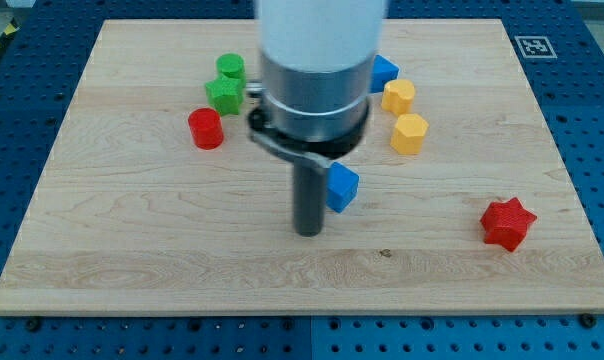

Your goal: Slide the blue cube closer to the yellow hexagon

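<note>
The blue cube [342, 187] lies near the board's middle. My tip [309, 231] rests on the board just to the cube's left and slightly below it, close to touching it. Two yellow blocks lie up and to the right of the cube: a yellow hexagon [409, 133] and, above it, a yellow heart. The arm's wide grey body hides the board's upper middle.
A second blue block [384, 71] peeks out beside the arm at the top. A green cylinder [230, 68], a green star [224, 95] and a red cylinder [206, 128] lie at the upper left. A red star [508, 222] lies at the lower right. The wooden board [102, 250] sits on a blue table.
</note>
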Controlling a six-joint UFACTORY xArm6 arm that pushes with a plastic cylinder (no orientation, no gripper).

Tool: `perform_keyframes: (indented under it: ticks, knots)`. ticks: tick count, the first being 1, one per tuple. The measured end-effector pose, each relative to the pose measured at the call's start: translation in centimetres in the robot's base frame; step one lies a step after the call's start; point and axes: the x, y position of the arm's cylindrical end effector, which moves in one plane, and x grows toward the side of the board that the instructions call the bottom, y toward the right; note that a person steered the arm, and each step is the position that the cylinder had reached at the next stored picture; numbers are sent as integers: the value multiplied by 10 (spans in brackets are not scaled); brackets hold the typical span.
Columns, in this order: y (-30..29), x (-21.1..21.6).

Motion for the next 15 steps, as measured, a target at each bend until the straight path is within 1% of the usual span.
perform_keyframes:
  ticks: [1,2,3,4,6,7,8,9,10,11,15]
  knots:
    - [-31,0]
    - [-32,0]
    - [-23,-11]
    - [-1,-31]
    - [69,-35]
    - [91,-38]
    - [84,-39]
    - [47,-40]
    - [44,-62]
    - [48,-78]
    - [100,-78]
